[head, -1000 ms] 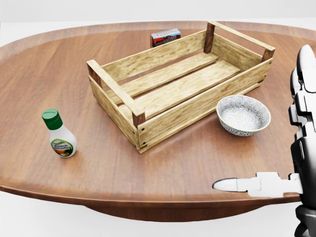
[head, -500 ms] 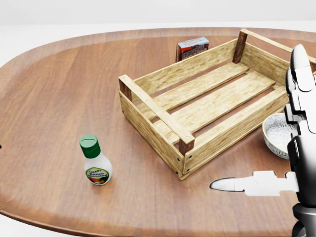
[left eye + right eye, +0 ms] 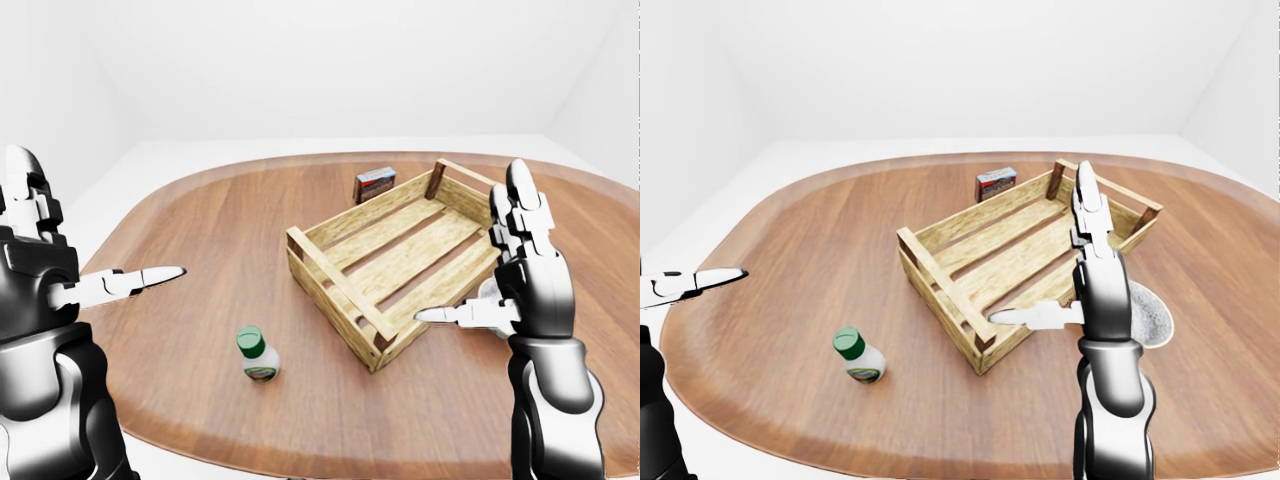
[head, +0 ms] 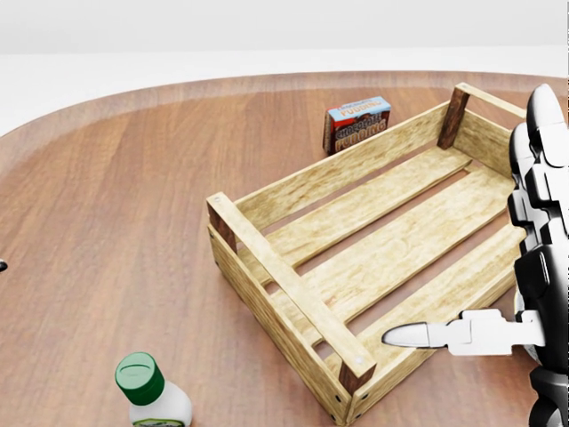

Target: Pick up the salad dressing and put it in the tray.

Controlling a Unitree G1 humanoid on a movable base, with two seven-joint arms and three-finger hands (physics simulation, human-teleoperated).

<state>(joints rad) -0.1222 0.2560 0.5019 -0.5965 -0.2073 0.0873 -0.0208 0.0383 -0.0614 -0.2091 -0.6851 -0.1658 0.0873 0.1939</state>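
The whole head view has shifted as the camera moved. The salad dressing (image 3: 259, 355), green-capped and white, is seen left of the tray (image 3: 400, 255). Both the left hand (image 3: 60, 270) and right hand (image 3: 520, 280) are held open, touching nothing.

Legible text: "Chocolate Pudding" on the box behind the tray.

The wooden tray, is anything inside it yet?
Empty: the wooden tray shows only bare slats; the salad dressing stands upright outside it on the table.
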